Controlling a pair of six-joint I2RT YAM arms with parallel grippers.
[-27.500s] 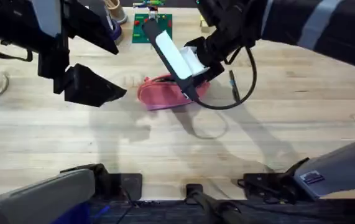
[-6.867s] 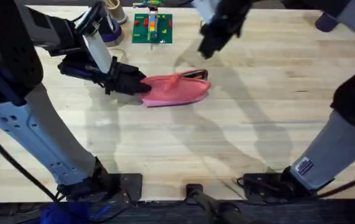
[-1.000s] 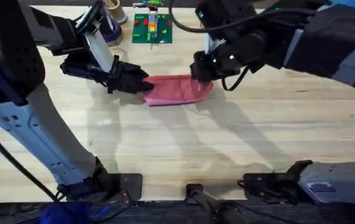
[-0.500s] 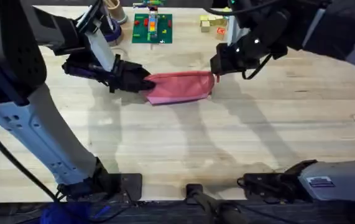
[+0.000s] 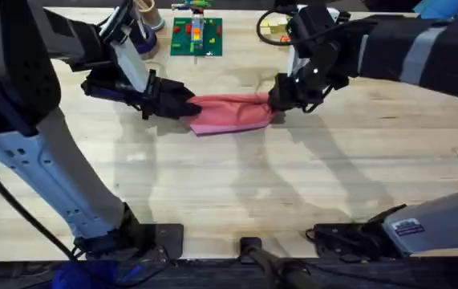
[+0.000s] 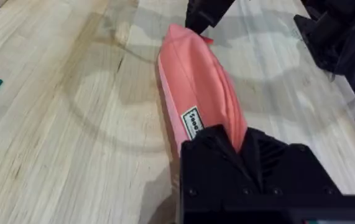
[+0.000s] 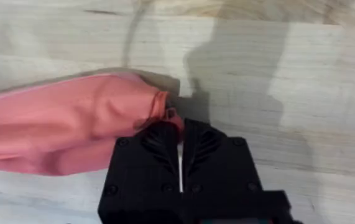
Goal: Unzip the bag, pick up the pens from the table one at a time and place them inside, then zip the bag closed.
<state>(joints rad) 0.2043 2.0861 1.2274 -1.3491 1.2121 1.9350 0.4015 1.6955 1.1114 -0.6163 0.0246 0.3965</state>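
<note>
pouch (image 5: pixel 230 112) lies flat on the surface (image 5: pixel 293 185), its long axis running 9 to 3 o'clock in the overhead view, far side of centre. left gripper (image 5: pixel 182 105) is clamped on the pouch's 9 o'clock end; in the left wrist view the pink fabric is pinched between the closed fingers. right gripper (image 5: pixel 279 96) sits at the 3 o'clock end, its fingers pressed nearly together on the small pink tab at the pouch's tip, seen in the right wrist view; whether that tab is the zipper pull i cannot tell for sure. no pens lie loose on the surface, and the pouch looks full and closed along its top, so the task reads as near its end. half a second ago the right gripper was already at the 3 o'clock end, closed on the small tab; it still touches the tip. the left gripper has not moved. the pouch has not shifted.
</note>
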